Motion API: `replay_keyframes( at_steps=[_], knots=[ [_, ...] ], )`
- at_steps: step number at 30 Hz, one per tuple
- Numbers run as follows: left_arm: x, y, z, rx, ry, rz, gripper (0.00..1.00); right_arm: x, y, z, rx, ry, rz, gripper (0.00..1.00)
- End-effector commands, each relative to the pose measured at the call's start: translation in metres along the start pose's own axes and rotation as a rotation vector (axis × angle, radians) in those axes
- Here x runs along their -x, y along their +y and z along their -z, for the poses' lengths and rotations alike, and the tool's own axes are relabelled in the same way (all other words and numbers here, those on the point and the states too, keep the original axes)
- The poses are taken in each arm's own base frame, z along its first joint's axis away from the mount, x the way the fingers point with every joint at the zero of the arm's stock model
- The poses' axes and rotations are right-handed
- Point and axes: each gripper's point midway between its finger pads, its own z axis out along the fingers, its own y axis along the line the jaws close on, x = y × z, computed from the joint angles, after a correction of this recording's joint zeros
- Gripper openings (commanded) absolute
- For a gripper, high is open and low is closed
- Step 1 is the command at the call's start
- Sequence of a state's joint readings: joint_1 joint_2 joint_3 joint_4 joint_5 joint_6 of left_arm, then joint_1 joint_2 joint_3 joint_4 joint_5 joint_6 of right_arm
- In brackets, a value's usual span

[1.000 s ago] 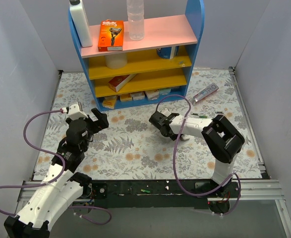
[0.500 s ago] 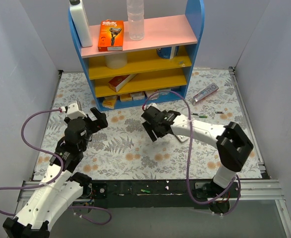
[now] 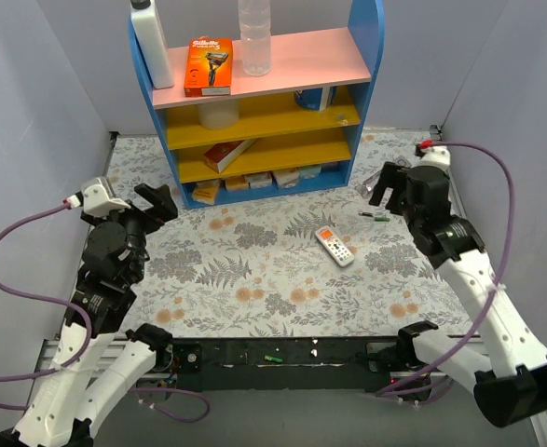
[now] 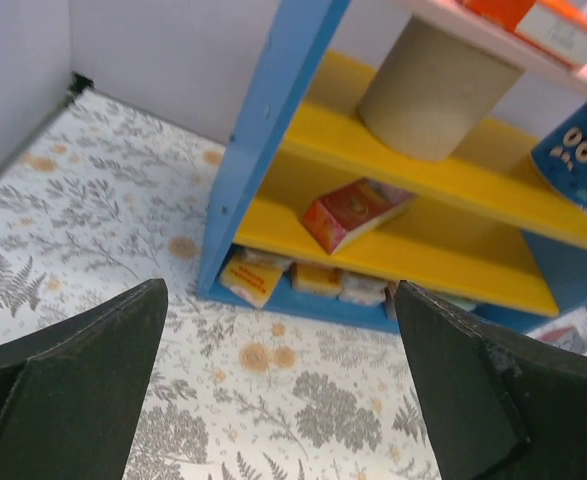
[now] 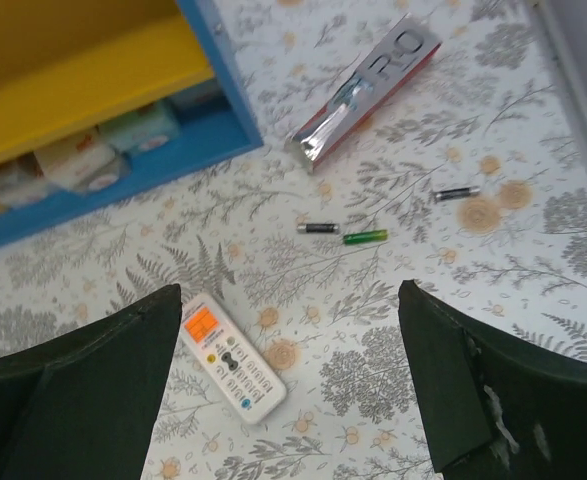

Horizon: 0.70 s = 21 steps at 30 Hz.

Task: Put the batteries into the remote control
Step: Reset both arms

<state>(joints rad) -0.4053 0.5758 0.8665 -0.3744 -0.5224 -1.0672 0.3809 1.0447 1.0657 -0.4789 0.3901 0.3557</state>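
Right gripper [image 5: 288, 290] held wide apart, empty, above the batteries [image 5: 365, 237] centre frame, likely for picking one.
Remote [image 5: 231, 360] is laid buttons-up at lower left; left gripper [image 4: 283, 300] likewise parted, empty.

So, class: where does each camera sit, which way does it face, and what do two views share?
Top: high at the near edge, looking down on shelf, left gripper, right gripper.
Left wrist: faces the shelf; own fingers at bottom.
Right wrist: looks down at remote, batteries; own fingers at bottom.
Shared: top and right wrist both show the remote.
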Motion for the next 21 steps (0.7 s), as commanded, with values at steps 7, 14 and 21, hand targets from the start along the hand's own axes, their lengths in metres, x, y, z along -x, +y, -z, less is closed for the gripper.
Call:
replay_keyframes(
  at_steps=[7, 14, 21],
  knots=[
    [0.102, 0.003, 0.021, 0.064, -0.258, -0.042, 0.98, 0.085, -0.064, 0.089, -0.152, -0.512, -0.142, 0.95],
    [0.125, -0.008, 0.02, 0.046, -0.312, -0.049, 0.98, 0.087, -0.078, 0.115, -0.164, -0.595, -0.164, 0.95],
    [0.119, -0.017, 0.011, 0.017, -0.297, -0.04, 0.98, 0.08, -0.079, 0.115, -0.155, -0.595, -0.173, 0.95]
  ],
)
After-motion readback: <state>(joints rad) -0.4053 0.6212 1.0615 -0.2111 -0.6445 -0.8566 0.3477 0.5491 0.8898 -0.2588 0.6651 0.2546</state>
